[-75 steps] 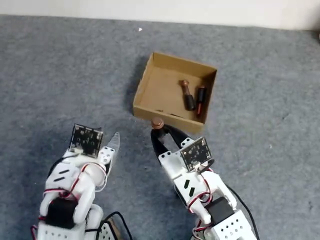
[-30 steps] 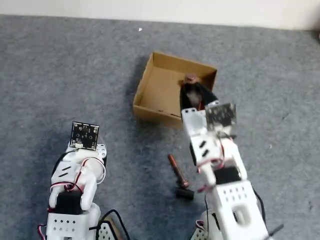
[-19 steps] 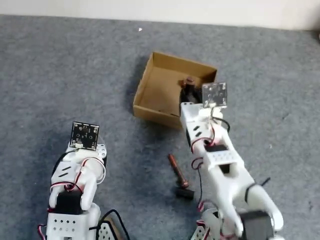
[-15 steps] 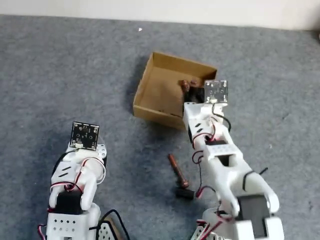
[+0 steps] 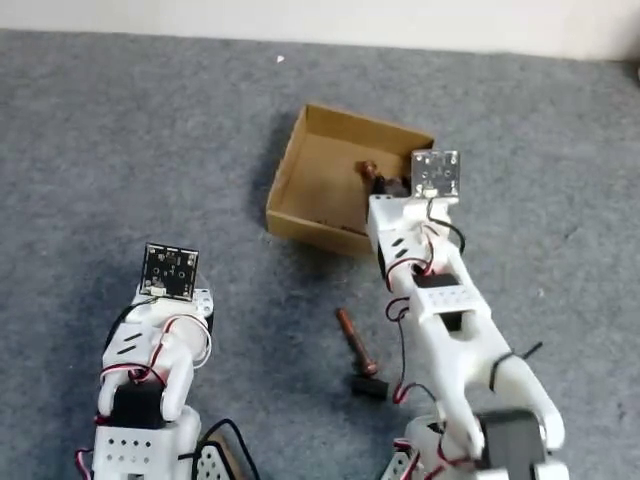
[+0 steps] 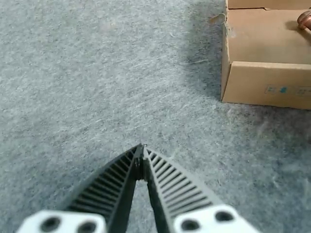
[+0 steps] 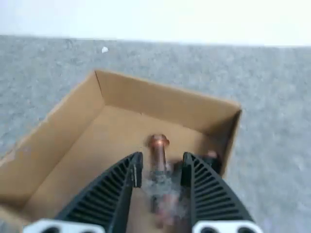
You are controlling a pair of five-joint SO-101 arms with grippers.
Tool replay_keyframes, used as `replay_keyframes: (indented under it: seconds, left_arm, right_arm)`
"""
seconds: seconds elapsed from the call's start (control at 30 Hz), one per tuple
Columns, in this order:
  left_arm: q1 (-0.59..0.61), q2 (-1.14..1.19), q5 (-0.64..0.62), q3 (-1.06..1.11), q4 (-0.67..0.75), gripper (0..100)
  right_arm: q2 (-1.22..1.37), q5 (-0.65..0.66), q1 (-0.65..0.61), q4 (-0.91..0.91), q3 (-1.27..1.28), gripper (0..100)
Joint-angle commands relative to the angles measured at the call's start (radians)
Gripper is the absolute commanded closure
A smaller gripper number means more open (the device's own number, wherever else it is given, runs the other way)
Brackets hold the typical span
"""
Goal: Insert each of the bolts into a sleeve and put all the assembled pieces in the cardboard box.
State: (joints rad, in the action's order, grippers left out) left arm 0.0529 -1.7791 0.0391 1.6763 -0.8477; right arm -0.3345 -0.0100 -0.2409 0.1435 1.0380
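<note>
The right claw (image 7: 161,158) has opened over the cardboard box (image 5: 300,175), dropping its assembled piece (image 7: 158,145) inside, while the left claw (image 6: 141,156) has clenched and one bolt (image 5: 352,338) and sleeve (image 5: 369,386) remain on the desk.

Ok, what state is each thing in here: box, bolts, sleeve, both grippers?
Brown cardboard box: upright, open-topped.
Copper-headed bolt piece: in the box, ungripped.
Bare copper bolt: lying on grey carpet, unsleeved.
Black sleeve: lying by that bolt's head.
Left gripper: shut, empty.
Right gripper: open, straddling the bolt piece in the box.
</note>
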Motion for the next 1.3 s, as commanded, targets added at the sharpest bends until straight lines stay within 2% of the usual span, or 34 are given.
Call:
replay_keyframes:
  seconds: [0.0, 0.2, 0.3, 0.57, 0.67, 0.93, 1.27]
  left_arm:
    - [0.007, -0.004, 0.011, 0.021, -0.002, 99]
    - [0.012, -0.004, 0.011, 0.021, -0.002, 99]
    - [0.012, -0.002, 0.011, 0.021, -0.002, 99]
    - [0.012, -0.002, 0.011, 0.021, -0.002, 99]
    - [0.012, -0.002, 0.011, 0.021, -0.002, 99]
    - [0.012, -0.002, 0.011, 0.021, -0.002, 99]
    - [0.012, -0.001, 0.011, 0.021, -0.002, 99]
  right_arm:
    - [-0.15, -0.003, 0.001, -0.28, -0.059, 88.3]
    - [-0.274, 0.003, -0.042, -0.826, -0.209, 88.3]
    - [-0.289, 0.112, -0.084, -1.061, -0.26, 88.3]
    - [-0.292, 0.382, -0.194, -1.425, -0.271, 88.3]
    - [-0.294, 0.431, -0.237, -1.523, -0.271, 88.3]
    - [-0.295, 0.431, -0.41, -1.524, -0.085, 88.3]
    - [-0.285, 0.433, -0.418, -1.308, 0.085, 88.3]
